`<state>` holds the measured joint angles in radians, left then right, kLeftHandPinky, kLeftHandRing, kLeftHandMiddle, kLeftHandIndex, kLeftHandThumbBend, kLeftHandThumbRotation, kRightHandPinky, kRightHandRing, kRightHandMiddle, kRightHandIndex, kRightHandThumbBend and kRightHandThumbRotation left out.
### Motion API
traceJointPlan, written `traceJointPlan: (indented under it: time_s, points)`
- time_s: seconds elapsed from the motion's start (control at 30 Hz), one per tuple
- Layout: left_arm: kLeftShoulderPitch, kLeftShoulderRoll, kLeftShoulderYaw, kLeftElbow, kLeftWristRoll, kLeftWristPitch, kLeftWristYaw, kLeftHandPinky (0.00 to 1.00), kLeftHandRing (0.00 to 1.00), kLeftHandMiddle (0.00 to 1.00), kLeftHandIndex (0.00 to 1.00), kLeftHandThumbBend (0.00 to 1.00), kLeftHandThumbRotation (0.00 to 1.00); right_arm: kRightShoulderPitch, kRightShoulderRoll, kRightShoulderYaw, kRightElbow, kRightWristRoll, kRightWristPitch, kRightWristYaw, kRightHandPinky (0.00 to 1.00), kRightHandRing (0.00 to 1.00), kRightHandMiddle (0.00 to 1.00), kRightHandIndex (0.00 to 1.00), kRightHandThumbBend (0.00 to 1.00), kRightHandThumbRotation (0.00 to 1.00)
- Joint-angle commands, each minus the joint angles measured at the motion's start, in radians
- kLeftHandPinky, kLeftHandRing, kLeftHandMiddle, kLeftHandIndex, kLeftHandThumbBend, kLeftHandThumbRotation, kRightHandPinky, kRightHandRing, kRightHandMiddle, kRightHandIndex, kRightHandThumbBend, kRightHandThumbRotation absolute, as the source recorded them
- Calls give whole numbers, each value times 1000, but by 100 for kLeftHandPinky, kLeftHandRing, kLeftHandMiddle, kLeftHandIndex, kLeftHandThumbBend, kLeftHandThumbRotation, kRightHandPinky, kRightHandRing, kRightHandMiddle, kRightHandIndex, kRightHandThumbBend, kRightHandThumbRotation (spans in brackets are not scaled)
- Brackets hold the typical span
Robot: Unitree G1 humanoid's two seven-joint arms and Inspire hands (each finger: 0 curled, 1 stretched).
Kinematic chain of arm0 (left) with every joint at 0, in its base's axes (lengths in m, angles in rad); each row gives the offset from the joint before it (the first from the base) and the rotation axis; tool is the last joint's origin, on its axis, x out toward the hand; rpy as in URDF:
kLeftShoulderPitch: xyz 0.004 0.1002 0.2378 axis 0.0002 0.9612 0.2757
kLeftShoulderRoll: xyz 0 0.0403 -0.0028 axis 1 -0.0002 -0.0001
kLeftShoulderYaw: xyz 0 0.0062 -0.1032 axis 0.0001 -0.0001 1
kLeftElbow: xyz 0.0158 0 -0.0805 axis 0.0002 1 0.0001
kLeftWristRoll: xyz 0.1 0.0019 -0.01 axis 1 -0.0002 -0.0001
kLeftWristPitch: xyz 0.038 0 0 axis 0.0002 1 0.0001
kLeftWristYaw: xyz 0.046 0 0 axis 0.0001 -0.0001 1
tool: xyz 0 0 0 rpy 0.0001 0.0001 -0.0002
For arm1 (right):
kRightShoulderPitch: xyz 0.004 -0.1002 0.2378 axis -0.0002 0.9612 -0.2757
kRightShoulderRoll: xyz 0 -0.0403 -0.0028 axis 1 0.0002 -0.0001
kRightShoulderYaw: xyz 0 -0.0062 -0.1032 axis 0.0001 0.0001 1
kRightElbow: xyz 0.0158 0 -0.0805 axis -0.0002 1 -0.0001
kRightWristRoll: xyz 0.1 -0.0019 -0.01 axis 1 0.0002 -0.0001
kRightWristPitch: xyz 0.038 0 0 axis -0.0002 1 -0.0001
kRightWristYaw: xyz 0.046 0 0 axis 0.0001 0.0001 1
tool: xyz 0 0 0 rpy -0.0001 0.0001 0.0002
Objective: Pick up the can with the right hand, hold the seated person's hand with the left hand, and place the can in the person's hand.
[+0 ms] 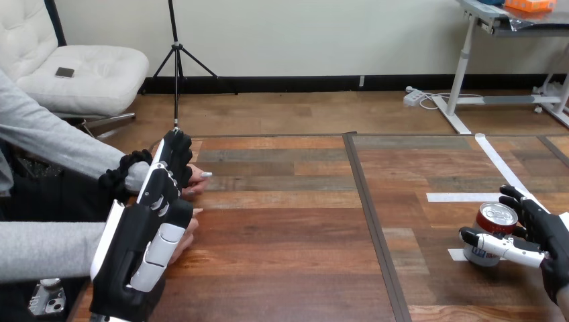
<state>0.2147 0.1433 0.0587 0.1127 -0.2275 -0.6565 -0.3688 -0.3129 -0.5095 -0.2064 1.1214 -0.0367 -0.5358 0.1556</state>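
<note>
A red-and-silver can (488,236) stands upright on the table near its right edge. My right hand (545,238) is open around it, with the thumb (500,245) across its front and the fingers (525,203) round its back. At the table's left side my left hand (144,245) reaches forward, back up and fingers straight, over the person's hand (200,176). That hand rests on the table and is mostly hidden under mine; only its fingertips show. More of the person's fingertips (193,216) show lower down beside my palm. Whether my hand touches theirs I cannot tell.
White tape strips (461,197) lie on the table's right half, close to the can. A dark seam (373,215) runs front to back down the table's middle. The person's grey-sleeved arms (47,137) come in from the left.
</note>
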Motion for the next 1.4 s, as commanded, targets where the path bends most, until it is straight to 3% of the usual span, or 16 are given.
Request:
traceJointPlan:
  time_s: [0.0, 0.3, 1.37]
  points:
    - [-51, 10, 12, -21, -2, -15, -1, 100, 100, 100, 100, 77, 84, -98, -8, 2, -1, 6, 3, -13, 90, 93, 91, 90, 100, 24]
    - [-63, 11, 16, 6, -7, -44, -12, 100, 100, 100, 100, 76, 85, -109, -9, 4, 9, 3, 1, -11, 89, 92, 89, 88, 100, 24]
    - [-43, 17, 12, -33, 4, -2, 0, 100, 100, 100, 100, 78, 86, -151, -22, 28, 47, -34, 23, -35, 87, 88, 85, 85, 100, 22]
